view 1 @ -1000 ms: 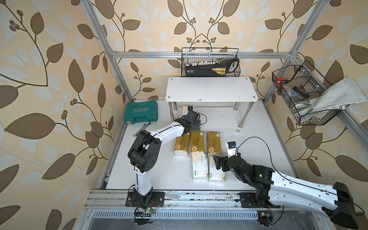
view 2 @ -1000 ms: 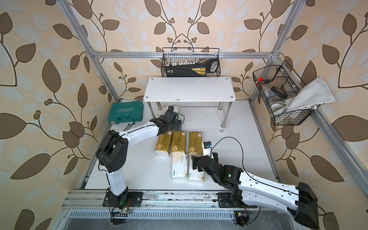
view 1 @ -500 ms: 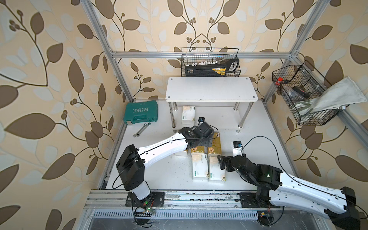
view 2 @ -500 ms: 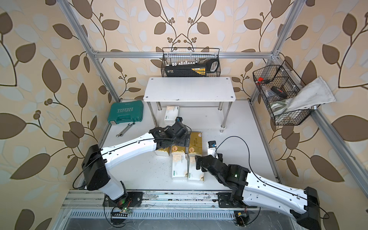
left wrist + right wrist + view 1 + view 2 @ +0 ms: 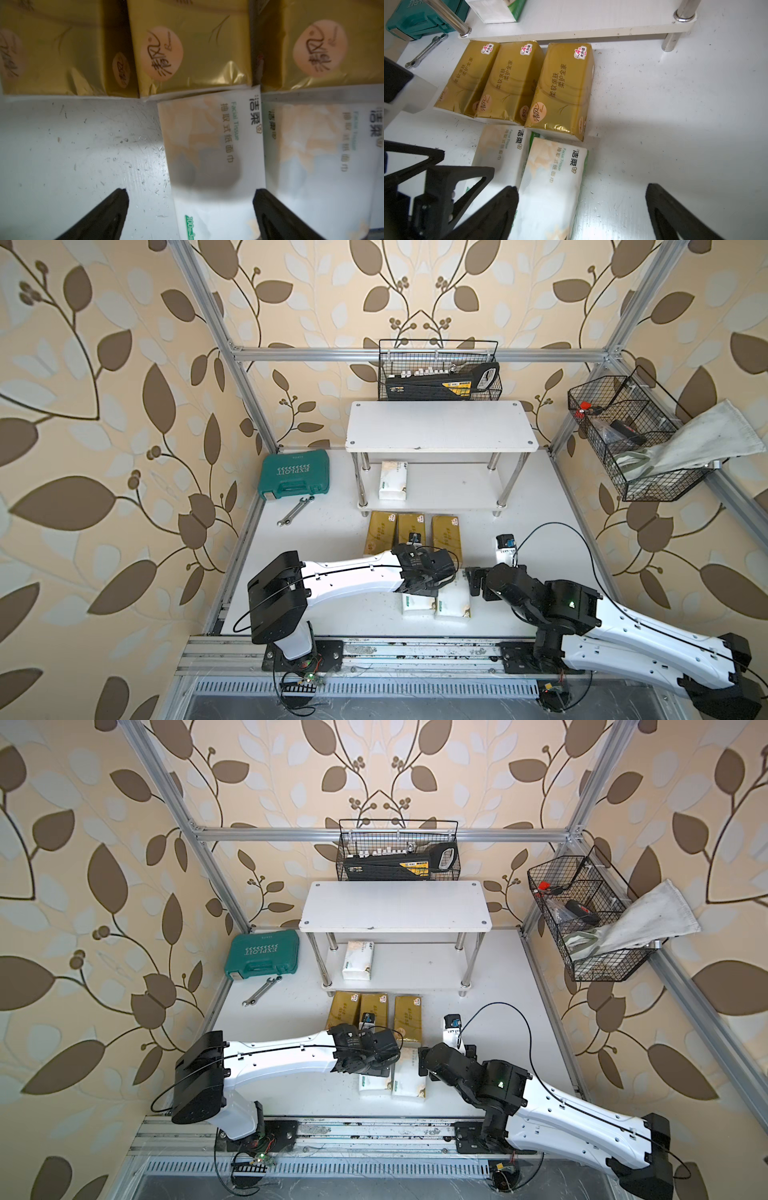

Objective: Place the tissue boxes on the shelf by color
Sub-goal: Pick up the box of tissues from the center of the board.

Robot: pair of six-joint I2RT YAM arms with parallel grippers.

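My left hand (image 5: 190, 191) hangs wide open, empty, straddling a white pack (image 5: 209, 149) on the tabletop (image 5: 72, 155), seemingly to pinch its sides; right hand (image 5: 582, 187) likewise open, empty; another pack (image 5: 392, 480) lies low on the shelf (image 5: 449, 489).

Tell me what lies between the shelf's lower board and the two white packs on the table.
Three gold packs side by side, between the lower board and the white packs; clearest in the right wrist view.

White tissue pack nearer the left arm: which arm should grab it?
Left, likely: left end effector hovers open over that pack, fingers straddling it; right end effector faces the neighbouring pack.
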